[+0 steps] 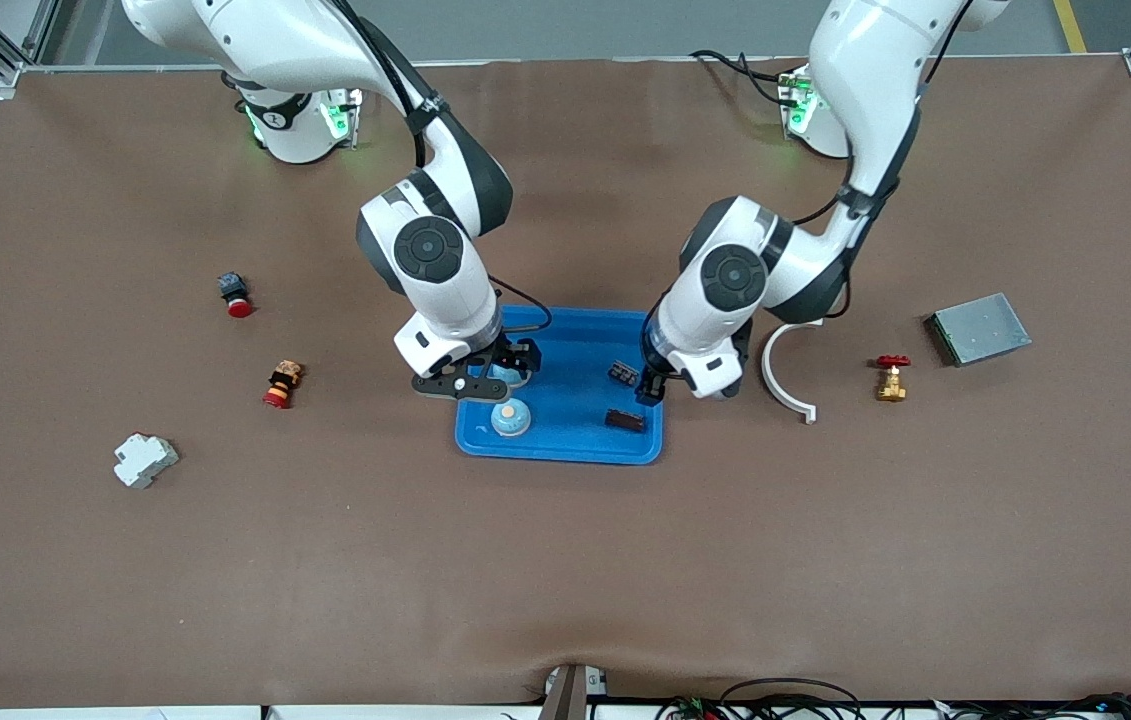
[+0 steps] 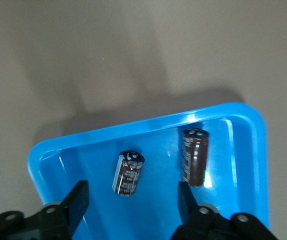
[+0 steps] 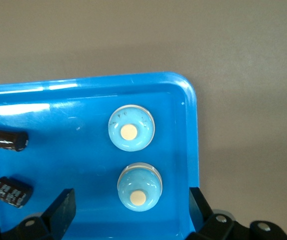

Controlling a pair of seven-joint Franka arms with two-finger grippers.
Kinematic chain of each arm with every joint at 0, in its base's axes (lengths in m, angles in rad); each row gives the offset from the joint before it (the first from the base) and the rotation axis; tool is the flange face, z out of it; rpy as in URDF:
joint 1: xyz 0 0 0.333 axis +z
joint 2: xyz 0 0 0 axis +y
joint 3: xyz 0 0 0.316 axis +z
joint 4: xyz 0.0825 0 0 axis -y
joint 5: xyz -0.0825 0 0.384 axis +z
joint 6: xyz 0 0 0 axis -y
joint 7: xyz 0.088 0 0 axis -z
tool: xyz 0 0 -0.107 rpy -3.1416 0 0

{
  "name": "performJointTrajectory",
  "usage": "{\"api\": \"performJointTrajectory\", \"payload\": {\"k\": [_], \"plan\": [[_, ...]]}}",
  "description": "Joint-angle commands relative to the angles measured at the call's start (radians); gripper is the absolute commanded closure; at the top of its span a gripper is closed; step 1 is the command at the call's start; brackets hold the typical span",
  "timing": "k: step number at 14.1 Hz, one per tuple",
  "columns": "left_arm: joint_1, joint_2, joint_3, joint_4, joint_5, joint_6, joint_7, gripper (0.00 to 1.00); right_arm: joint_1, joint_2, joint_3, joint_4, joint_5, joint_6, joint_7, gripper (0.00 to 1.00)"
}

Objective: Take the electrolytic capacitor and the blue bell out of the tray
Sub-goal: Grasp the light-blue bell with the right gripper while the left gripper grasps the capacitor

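Note:
A blue tray (image 1: pixel 565 440) lies mid-table and holds two light-blue bells and two dark capacitors. One bell (image 1: pixel 510 418) sits near the tray's front corner. The other bell (image 1: pixel 508 376) is partly under my right gripper (image 1: pixel 500 365), which is open and empty well above it. In the right wrist view both bells show, one (image 3: pixel 139 186) between the fingers and one (image 3: pixel 131 128) next to it. My left gripper (image 1: pixel 649 385) is open and empty over the tray's other end, above one capacitor (image 1: pixel 623 374). The other capacitor (image 1: pixel 625 420) lies nearer the camera. The left wrist view shows both capacitors (image 2: pixel 129 173) (image 2: pixel 194 156).
Toward the right arm's end lie a red push button (image 1: pixel 235 294), a red-and-yellow switch (image 1: pixel 282 384) and a white breaker (image 1: pixel 144 459). Toward the left arm's end lie a white curved piece (image 1: pixel 809 412), a brass valve with a red handle (image 1: pixel 891 377) and a grey metal box (image 1: pixel 978 328).

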Motion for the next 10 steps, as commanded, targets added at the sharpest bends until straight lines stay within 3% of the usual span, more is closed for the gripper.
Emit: {"api": "performJointTrajectory", "payload": {"k": [1,4,10], "plan": [[-0.011,0.057,0.002,0.044,0.054,0.001,0.000,0.22,0.029,0.023,-0.007,-0.005,-0.003,0.002,-0.024,0.00],[-0.042,0.115,0.004,0.075,0.077,0.004,-0.003,0.28,0.040,0.026,-0.007,-0.005,-0.003,-0.023,-0.040,0.00],[-0.056,0.141,0.004,0.083,0.079,0.005,-0.003,0.42,0.043,0.074,-0.007,-0.002,-0.001,-0.018,-0.057,0.00]]}}
